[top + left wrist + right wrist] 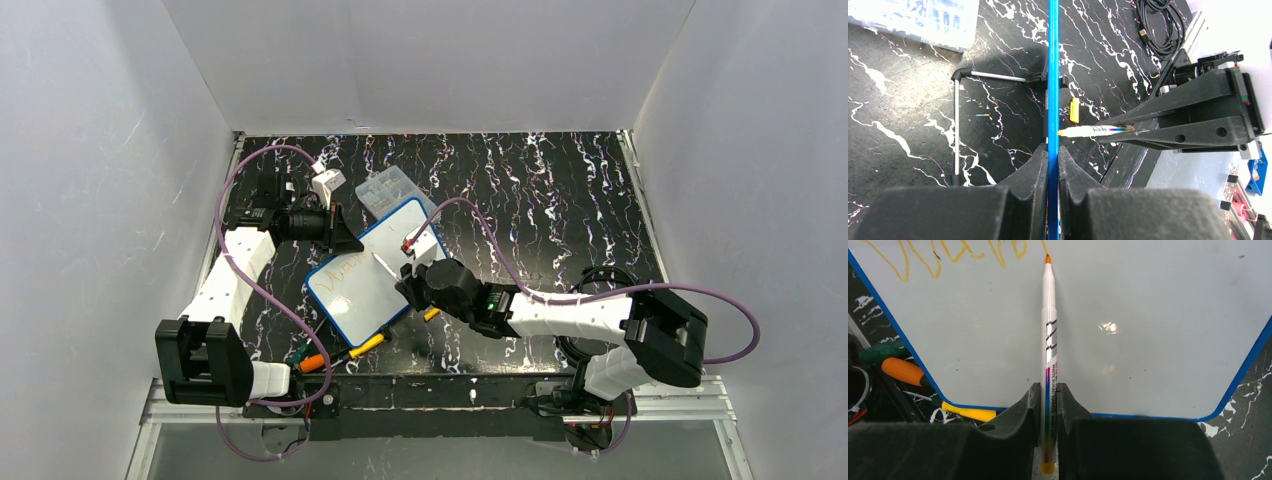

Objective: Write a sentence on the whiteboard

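Observation:
The whiteboard (385,262) with a blue rim lies tilted in the middle of the table. My left gripper (347,241) is shut on its upper left rim, and in the left wrist view the blue edge (1053,75) runs between that gripper's (1053,150) jaws. My right gripper (1048,390) is shut on a white marker (1048,335), whose orange tip touches the board at the right end of the sentence (948,252). The sentence (345,268) is orange-yellow cursive lettering near the board's left end. The marker (1088,131) meets the board's face from the right.
A clear compartment box (385,188) sits behind the board, with a small white object (327,185) to its left. Yellow, orange and green screwdrivers (313,363) lie near the front edge. A yellow cap (1074,110) and a coiled black cable (1158,25) lie on the right.

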